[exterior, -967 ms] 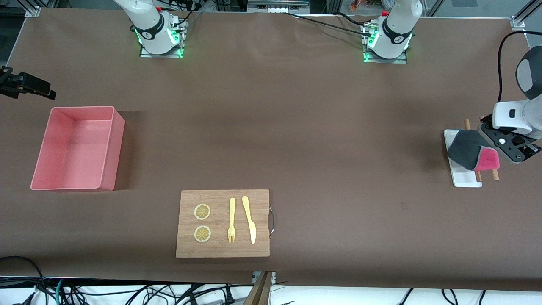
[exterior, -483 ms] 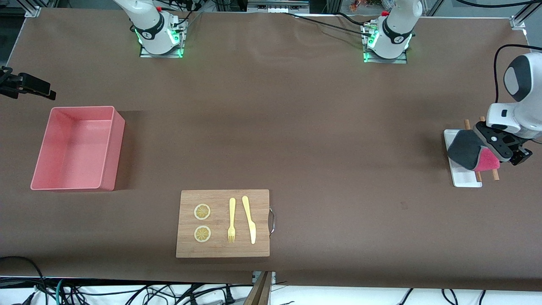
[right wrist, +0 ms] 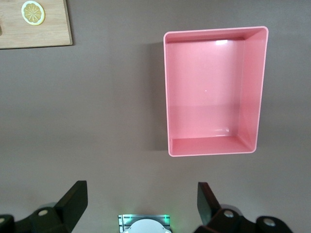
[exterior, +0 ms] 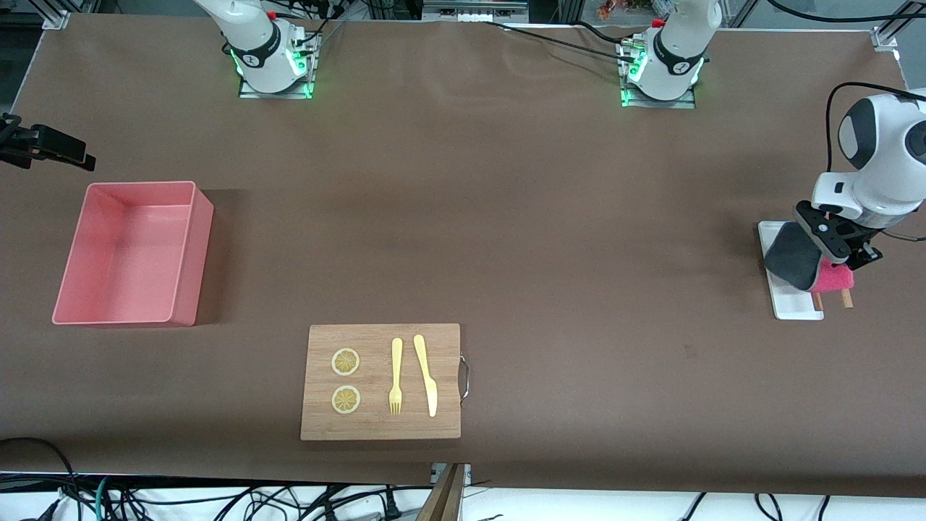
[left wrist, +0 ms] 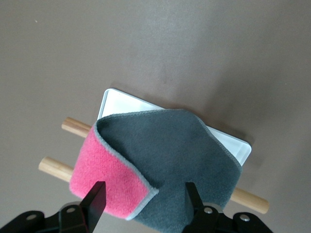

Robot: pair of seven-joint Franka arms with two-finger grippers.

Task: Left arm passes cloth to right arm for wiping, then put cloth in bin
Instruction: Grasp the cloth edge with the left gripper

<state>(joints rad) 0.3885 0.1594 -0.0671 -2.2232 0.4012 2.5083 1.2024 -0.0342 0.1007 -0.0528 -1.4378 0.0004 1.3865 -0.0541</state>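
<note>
**A:** What has moved since the earlier frame?

**B:** Only the left arm. Its wrist has swung inward and come lower. The left gripper now covers more of the cloth's pink face than before. The cloth, the bin and the board lie where they were.

**A:** What is hard to see?

**B:** The left arm is cut off at the frame's edge, at its own end of the tabletop. Two wooden rods run under the cloth, and only their ends show. The right arm is cut off at the left of the frame.

**A:** And the jaws?

**B:** In the left wrist view the left jaws stand apart and straddle the cloth's folded edge, not clamped on it. The right gripper waits with its jaws spread wide and nothing between them, over bare tabletop beside the bin.

**A:** The containers?

**B:** The cloth lies grey side up on the white tray, across the rods, with one corner turned back pink. The bin sits at the right arm's end of the tabletop, its pink floor showing wall to wall. In the lower middle of the frame the wooden board carries two lemon slices, a fork and a knife.
</note>
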